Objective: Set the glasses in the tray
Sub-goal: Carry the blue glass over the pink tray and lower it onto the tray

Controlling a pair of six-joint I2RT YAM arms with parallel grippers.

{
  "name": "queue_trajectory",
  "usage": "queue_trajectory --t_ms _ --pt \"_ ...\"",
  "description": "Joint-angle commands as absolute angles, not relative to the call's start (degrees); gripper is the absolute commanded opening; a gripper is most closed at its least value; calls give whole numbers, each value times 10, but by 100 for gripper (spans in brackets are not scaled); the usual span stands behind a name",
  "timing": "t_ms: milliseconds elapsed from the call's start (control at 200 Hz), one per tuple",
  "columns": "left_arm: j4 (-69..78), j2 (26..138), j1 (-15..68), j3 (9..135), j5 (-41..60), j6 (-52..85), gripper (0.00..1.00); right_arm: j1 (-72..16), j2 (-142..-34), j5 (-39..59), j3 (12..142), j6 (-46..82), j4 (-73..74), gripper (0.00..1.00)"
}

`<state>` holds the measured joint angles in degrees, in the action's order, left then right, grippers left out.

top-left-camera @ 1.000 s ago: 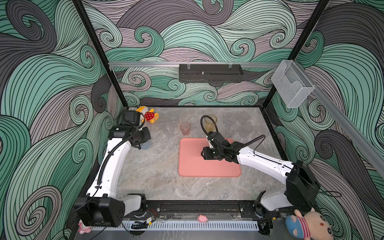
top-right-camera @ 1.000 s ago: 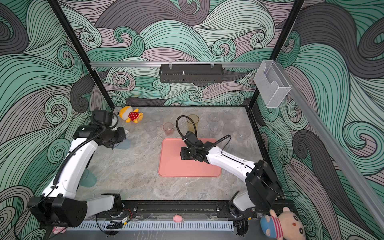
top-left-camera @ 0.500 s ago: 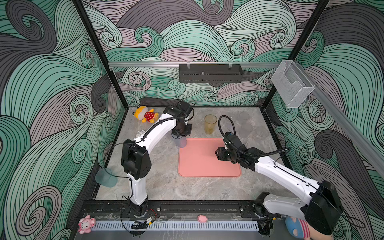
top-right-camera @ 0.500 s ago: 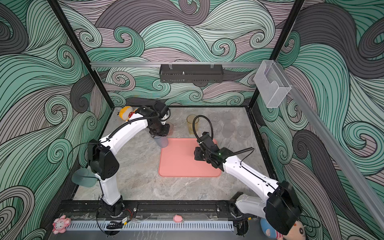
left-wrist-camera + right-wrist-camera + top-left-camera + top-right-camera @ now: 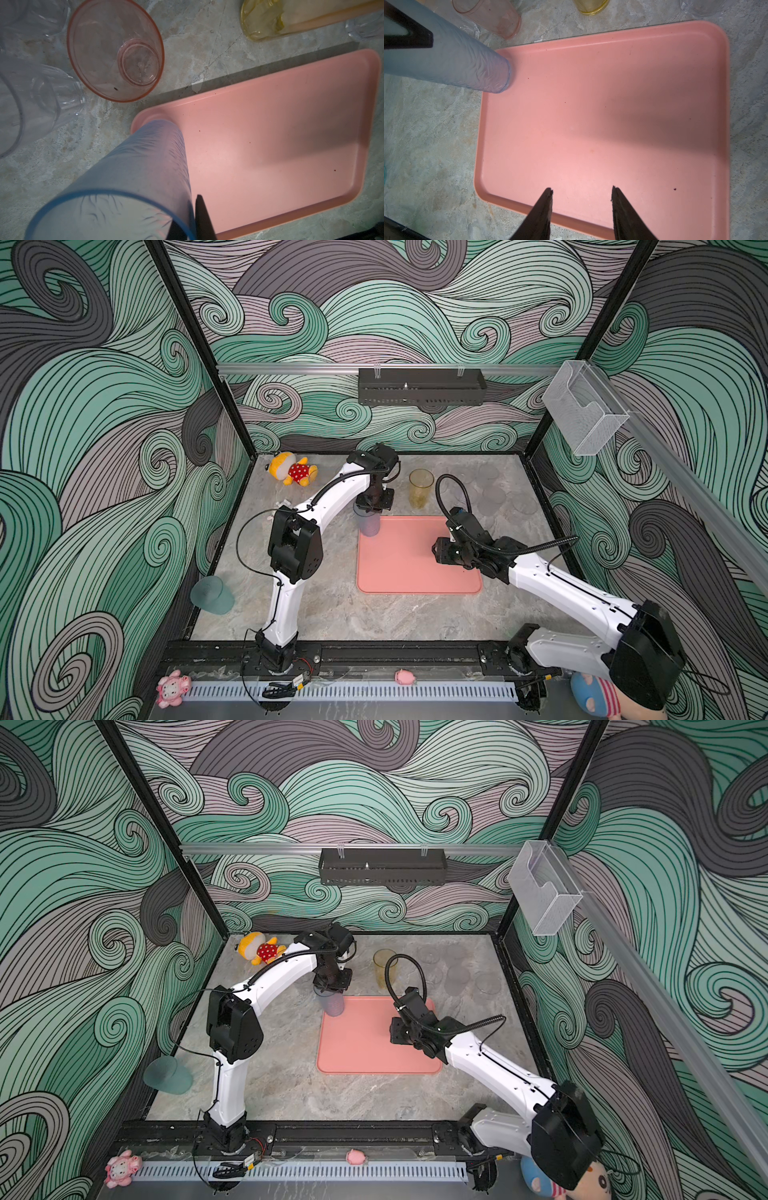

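Note:
My left gripper [image 5: 374, 502] is shut on the rim of a tall blue-grey glass [image 5: 368, 523] [image 5: 145, 166], one finger inside and one outside. The glass hangs upright with its base at the far left corner of the salmon-pink tray [image 5: 407, 568] [image 5: 591, 124]; contact cannot be told. My right gripper [image 5: 581, 189] [image 5: 436, 551] stands open and empty over the tray's right half. A yellow glass [image 5: 420, 489] stands behind the tray, a pink glass [image 5: 116, 49] next to the held one. Several clear glasses [image 5: 490, 497] stand at the back right. A teal glass [image 5: 212, 595] stands by the left wall.
A yellow and red plush toy [image 5: 293, 472] lies at the back left corner. Clear glasses [image 5: 41, 99] crowd the table beside the pink one. A black rack [image 5: 422, 387] hangs on the back wall, a clear box [image 5: 584, 410] on the right rail.
My left arm swung from the table's left side to the tray's far left corner, carrying the blue-grey glass. My right gripper drew back to the right across the tray, still open.

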<state>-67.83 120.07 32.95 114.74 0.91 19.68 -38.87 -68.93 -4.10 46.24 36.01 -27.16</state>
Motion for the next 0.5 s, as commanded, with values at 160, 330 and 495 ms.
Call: queue_trajectory --t_ms 160,330,495 --pt "-702 1219 338 1172 7 186 1 -385 -698 -44 455 359 -266 47" --pt "-696 1213 341 1176 21 183 15 -384 -698 -45 455 359 -265 47" --pt "-709 1203 341 1202 29 179 25 -384 -697 -44 454 356 -267 47"
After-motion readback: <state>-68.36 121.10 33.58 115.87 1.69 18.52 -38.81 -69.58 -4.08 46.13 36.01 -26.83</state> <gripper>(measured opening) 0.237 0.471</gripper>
